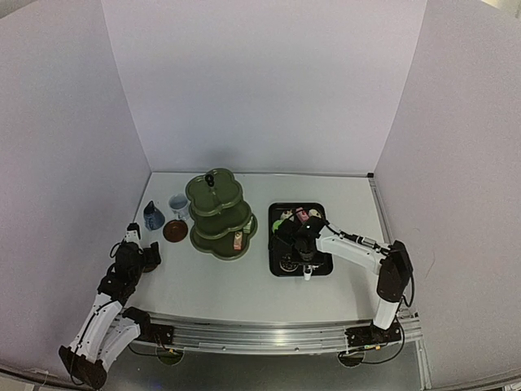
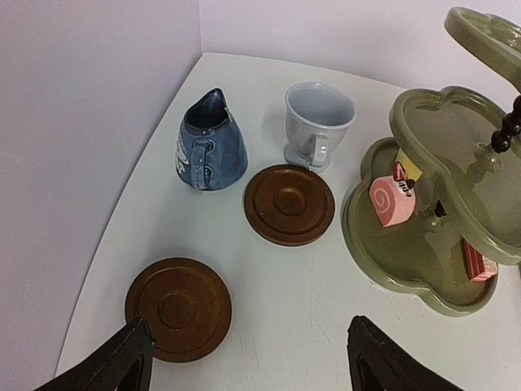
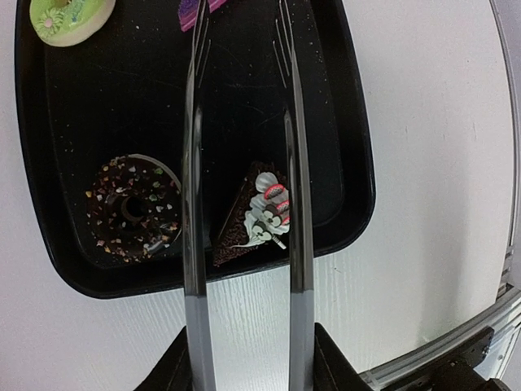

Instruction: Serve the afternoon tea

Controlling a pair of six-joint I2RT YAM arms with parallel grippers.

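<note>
On the tray the right wrist shows us four cakes: chocolate ring, chocolate wedge, green ring, pink piece. The stand holds three on its bottom tier: pink roll, yellow piece, red slice. Beside it we count a blue cup, a pale cup and two saucers. The right gripper clamps the tongs, which straddle the wedge; the left gripper gapes wide by the near saucer

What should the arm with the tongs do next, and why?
Probably nudge the tongs slightly forward and left so the tips straddle the pink cake piece on the black tray. The right gripper holds the tongs with their tips apart over bare tray, that piece just beside the left tip.
</note>
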